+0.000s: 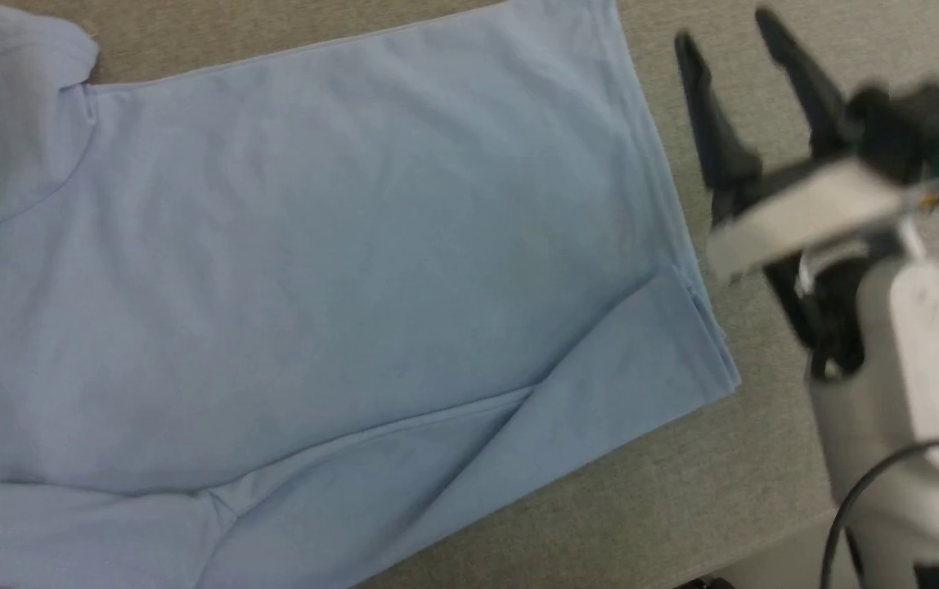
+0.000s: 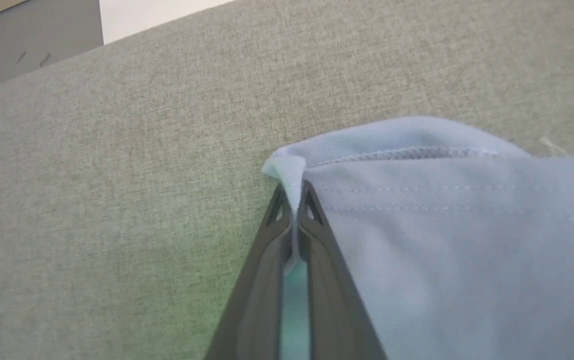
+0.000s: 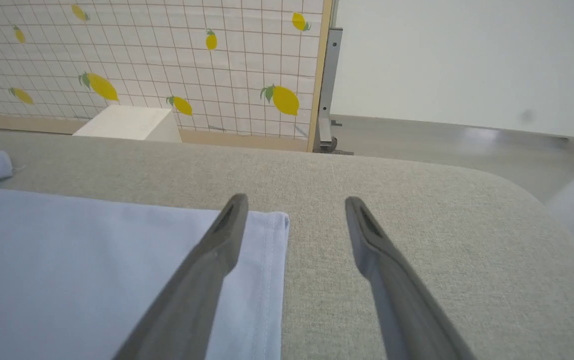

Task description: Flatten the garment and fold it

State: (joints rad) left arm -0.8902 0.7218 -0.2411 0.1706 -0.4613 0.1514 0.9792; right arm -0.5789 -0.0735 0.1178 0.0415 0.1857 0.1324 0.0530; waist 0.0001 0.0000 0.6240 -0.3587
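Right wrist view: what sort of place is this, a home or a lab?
Probably an indoor test room or lab dressed up a little like a home. The signs are a grey fabric-covered worktop, a lemon-print grid panel propped like a backdrop beside a metal post, and a bare glossy floor.

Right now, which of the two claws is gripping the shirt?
The left gripper: it is shut on an edge of the shirt. The right gripper stands open beside the cloth, holding nothing.
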